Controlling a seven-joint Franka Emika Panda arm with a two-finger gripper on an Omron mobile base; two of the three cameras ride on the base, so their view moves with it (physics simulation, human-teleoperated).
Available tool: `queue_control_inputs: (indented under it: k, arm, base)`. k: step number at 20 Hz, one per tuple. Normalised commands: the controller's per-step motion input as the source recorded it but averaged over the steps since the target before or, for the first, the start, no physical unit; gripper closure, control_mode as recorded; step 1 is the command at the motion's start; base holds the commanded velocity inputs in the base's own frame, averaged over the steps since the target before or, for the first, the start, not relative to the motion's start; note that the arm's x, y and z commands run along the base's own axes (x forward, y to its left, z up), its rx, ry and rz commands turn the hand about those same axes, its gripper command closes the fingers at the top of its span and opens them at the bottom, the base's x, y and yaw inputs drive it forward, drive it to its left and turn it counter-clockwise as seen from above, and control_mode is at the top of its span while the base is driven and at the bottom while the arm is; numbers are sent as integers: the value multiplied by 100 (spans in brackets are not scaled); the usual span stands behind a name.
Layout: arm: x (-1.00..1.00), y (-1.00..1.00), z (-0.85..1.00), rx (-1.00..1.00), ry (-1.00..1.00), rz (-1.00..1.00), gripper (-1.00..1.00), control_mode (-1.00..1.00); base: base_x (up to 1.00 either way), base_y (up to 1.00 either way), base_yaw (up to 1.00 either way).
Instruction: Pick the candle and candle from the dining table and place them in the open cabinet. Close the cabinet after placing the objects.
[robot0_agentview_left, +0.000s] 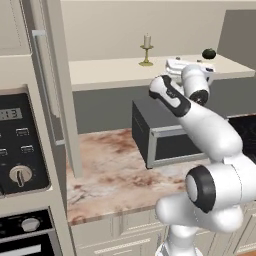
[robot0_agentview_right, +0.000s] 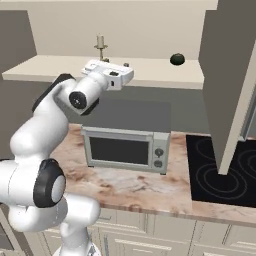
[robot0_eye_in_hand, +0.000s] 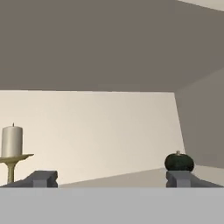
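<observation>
- One candle (robot0_agentview_left: 147, 41) on a brass candlestick stands upright on the cream shelf (robot0_agentview_left: 110, 72) of the open cabinet, well back from the front edge; likely set deep so it clears the door.
- A dark green round object (robot0_agentview_right: 177, 59), maybe a small squash, sits farther along the same shelf, well apart from the candle.
- Gripper (robot0_eye_in_hand: 112, 179) hovers level w/ the shelf, btwn candle and green object; jaws spread wide, nothing btwn them.
- In the hand view the two finger tips (robot0_eye_in_hand: 42, 179) sit far apart; candle off to one side, not touched.
- Judgement: candlestick candle looks placed; the short stubby candle I can't find here, so 2nd pick prob. still to do.
- Cabinet doors (robot0_agentview_left: 59, 90) hang open either side, bar handle on the left one; closing not yet done.
- Below: a microwave (robot0_agentview_right: 126, 149) on the pink-brown marbled counter (robot0_agentview_left: 110, 170), black cooktop (robot0_agentview_right: 220, 172) beside it.
- Writing: oven panel (robot0_agentview_left: 17, 145) has a small display, visible digits read ":13", partly cut off. No brands visible.
</observation>
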Motion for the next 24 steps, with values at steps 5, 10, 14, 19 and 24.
queue_control_inputs:
  k: [5,10,14,19,24]
  arm:
    - [-100,-34,100,5,7,-4,-100,-100]
    - [-100,-3,100,0,29,0,-100,-100]
    - [-42,0,15,0,25,-2,-100,-100]
    - [-99,-4,-45,-9,44,0,-100,-100]
    - [-100,1,-77,-16,47,3,-100,-100]
  base:
    - [0,0,0]
    - [0,0,0]
    - [0,0,0]
    - [0,0,0]
    - [0,0,0]
